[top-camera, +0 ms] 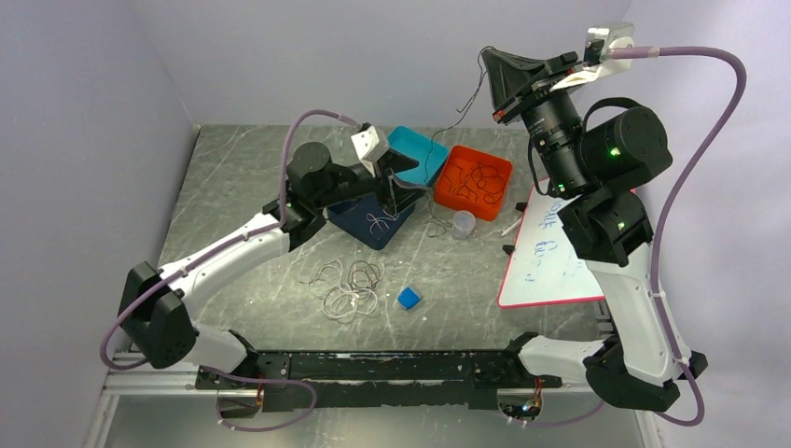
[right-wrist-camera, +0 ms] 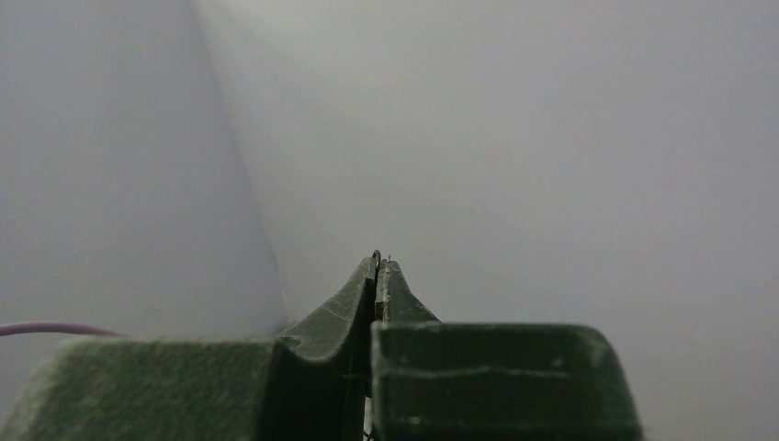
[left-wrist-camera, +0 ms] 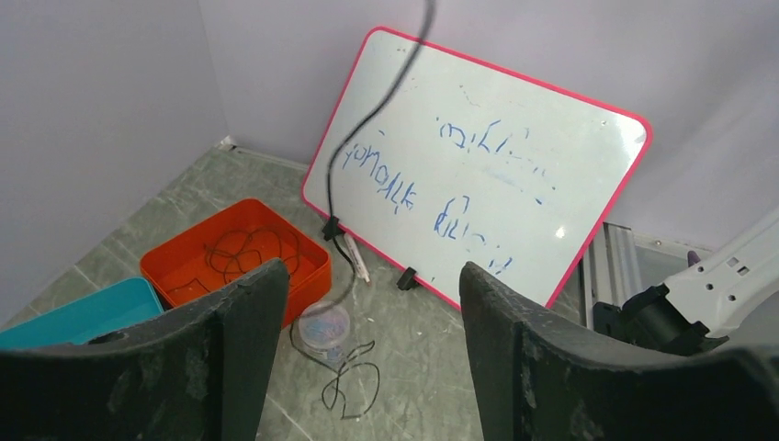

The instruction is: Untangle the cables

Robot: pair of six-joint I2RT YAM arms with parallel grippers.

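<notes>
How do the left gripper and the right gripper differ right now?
The left gripper is open, holding nothing; the right gripper is shut on a thin black cable. The left gripper sits low over the dark blue bin; the right gripper is raised high. Both are dark.

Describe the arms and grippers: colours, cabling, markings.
Left arm and right arm: white links, black joint housings. A purple hose loops along each up to a white wrist camera. Left gripper and right gripper: two dark wedge-shaped fingers, scuffed pale on the left. Green LEDs on the right arm's joints. No readable markings.
</notes>
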